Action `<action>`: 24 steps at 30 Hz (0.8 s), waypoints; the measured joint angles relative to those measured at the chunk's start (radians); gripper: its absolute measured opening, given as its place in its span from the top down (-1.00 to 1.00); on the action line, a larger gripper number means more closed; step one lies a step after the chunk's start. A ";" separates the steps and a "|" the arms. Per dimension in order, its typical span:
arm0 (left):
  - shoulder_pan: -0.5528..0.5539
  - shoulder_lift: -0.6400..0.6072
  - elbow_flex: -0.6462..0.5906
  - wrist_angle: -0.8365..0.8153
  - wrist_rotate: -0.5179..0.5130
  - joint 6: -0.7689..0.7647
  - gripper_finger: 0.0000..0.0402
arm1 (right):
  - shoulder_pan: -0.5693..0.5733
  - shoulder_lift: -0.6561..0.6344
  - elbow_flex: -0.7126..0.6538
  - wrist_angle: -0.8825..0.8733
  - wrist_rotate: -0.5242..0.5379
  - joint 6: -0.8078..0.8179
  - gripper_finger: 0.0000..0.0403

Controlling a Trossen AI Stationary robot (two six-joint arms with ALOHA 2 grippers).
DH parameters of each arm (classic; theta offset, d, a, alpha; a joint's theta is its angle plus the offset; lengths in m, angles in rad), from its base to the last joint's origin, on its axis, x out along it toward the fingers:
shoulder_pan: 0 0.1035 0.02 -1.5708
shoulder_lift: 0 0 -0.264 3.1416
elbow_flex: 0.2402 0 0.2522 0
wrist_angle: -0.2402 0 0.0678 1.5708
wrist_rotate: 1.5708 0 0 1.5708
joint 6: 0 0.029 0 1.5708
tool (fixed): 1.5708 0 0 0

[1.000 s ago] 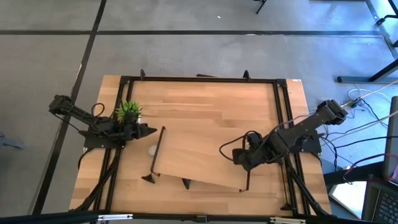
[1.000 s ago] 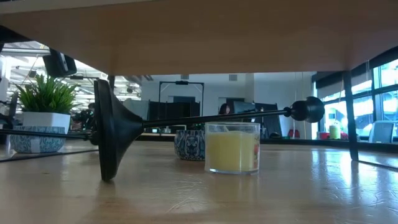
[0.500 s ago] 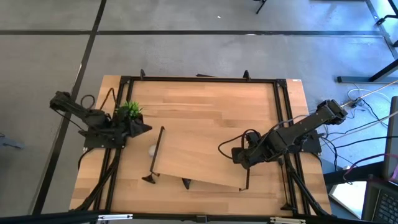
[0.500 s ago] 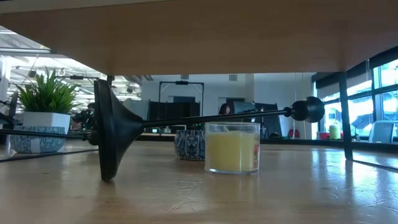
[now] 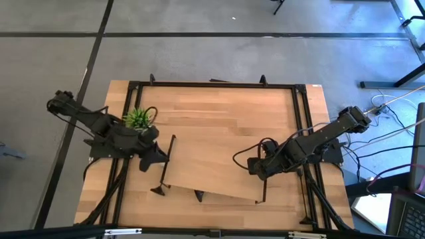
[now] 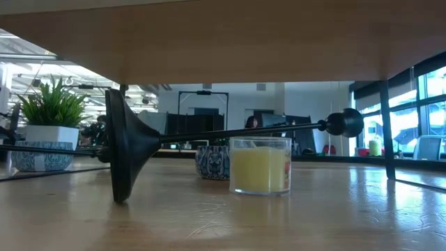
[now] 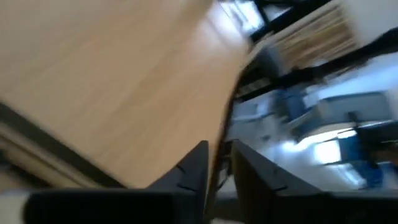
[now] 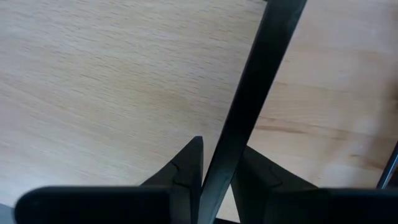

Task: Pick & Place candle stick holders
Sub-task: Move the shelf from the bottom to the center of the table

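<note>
Right pincer (image 8: 216,186) is clamped on a black shelf leg (image 8: 249,106) at the wooden shelf's (image 5: 212,166) right end. Left pincer (image 5: 158,158), seemingly slightly parted, is held beside the black leg at the shelf's left edge.

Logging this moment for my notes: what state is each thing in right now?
candle stick holder: lying on its side on the table, under the shelf.
yellow candle: upright, unlit.
potted plant: upright.
right gripper: closed around a black bar.
left gripper: at the shelf's left leg, holding nothing visible.

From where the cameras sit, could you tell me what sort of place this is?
Probably an open-plan office or lab: big windows and desks with monitors behind the wooden table, grey floor around it.
</note>
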 joint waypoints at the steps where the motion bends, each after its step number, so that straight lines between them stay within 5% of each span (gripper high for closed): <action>1: 0.006 0.033 0.043 -0.078 0.000 0.000 0.55 | 0.000 0.000 0.000 -0.001 0.000 0.000 0.64; 7: 0.048 0.199 0.213 -0.498 0.010 -0.107 0.25 | 0.000 0.000 0.000 -0.007 -0.001 0.000 0.64; 24: 0.130 0.313 0.218 -0.433 0.044 -0.105 0.17 | -0.011 0.000 0.000 -0.018 0.005 -0.004 0.64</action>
